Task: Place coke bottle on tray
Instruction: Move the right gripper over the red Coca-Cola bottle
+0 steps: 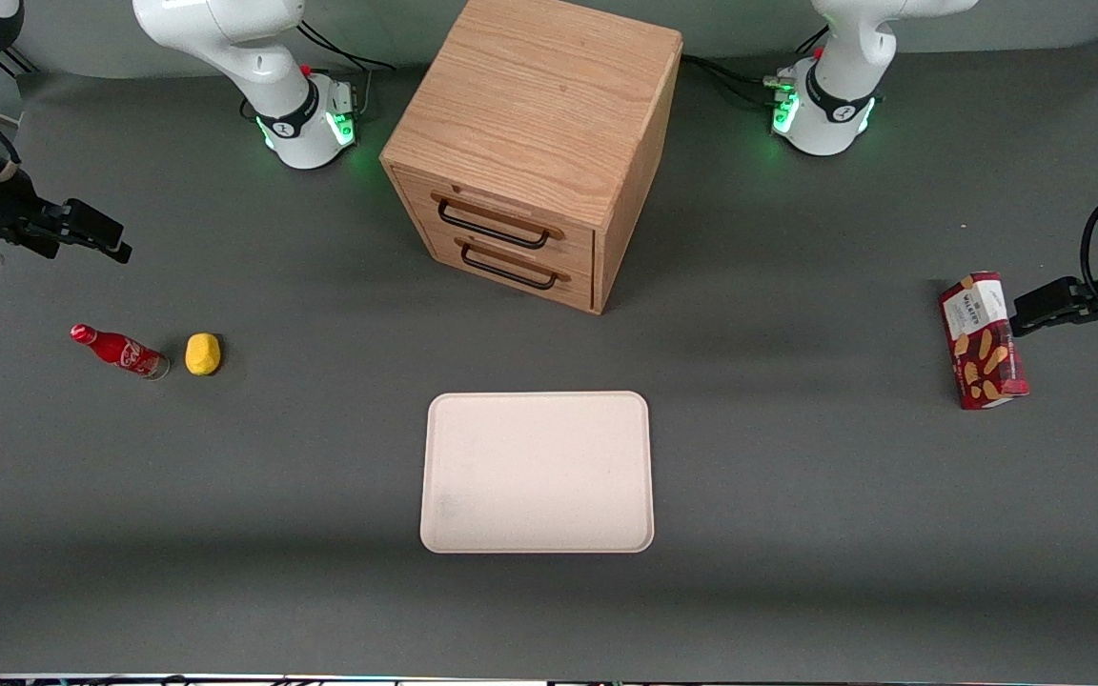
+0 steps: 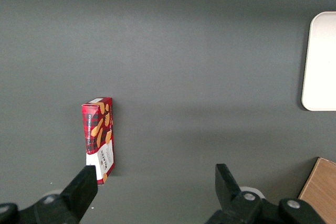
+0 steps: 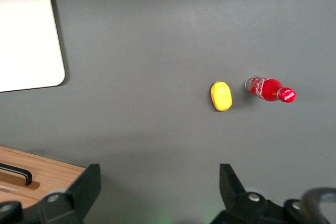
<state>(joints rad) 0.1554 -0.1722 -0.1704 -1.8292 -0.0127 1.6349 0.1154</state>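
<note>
The gripper [image 3: 157,192] is hanging with fingers spread, gripping nothing, above the table. The coke bottle [image 1: 120,351] is lying beside a yellow lump [image 1: 203,353], well apart from the tray [image 1: 538,472].

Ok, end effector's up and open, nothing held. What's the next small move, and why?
Probably bring the end effector toward the front camera and down over the coke bottle. It hangs open, above the table. The bottle lies beside the yellow object, well away from the tray, so it must be grasped first.
</note>
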